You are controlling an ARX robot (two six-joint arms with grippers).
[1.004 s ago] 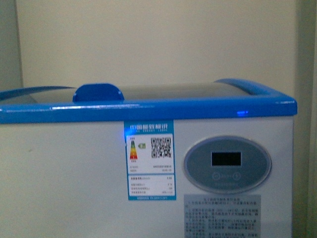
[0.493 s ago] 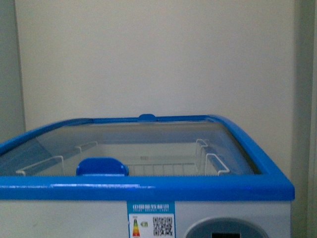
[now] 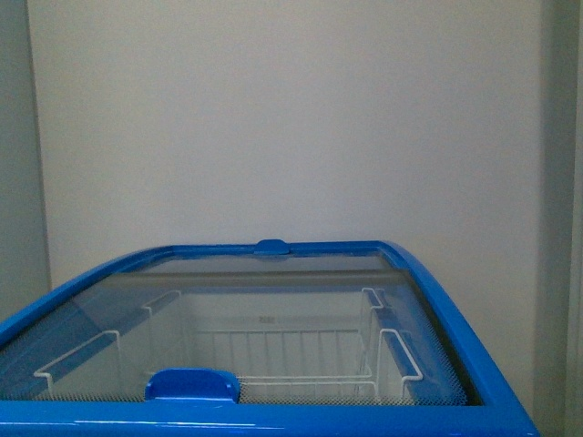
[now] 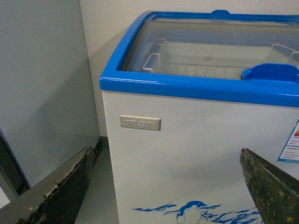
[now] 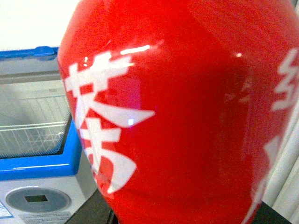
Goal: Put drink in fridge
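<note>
Since a second ago the front view has climbed from the fridge (image 3: 364,421) face to looking down through its shut glass lid (image 3: 273,300) at the white wire basket (image 3: 282,360) inside. Drink (image 5: 187,116), red with white characters, hangs just out from the fridge's front corner, clasped, I judge, by right gripper (image 5: 184,213), only dark slivers of it showing; left gripper (image 4: 164,156) empty before the fridge front, fingers (image 4: 60,186) spread wide. To do it well: left gripper to blue handle (image 3: 191,384), slide lid aside first, then lower drink; only wrist views show penguin graphic (image 4: 191,210) and control panel (image 5: 37,199), front view shows no arm.
</note>
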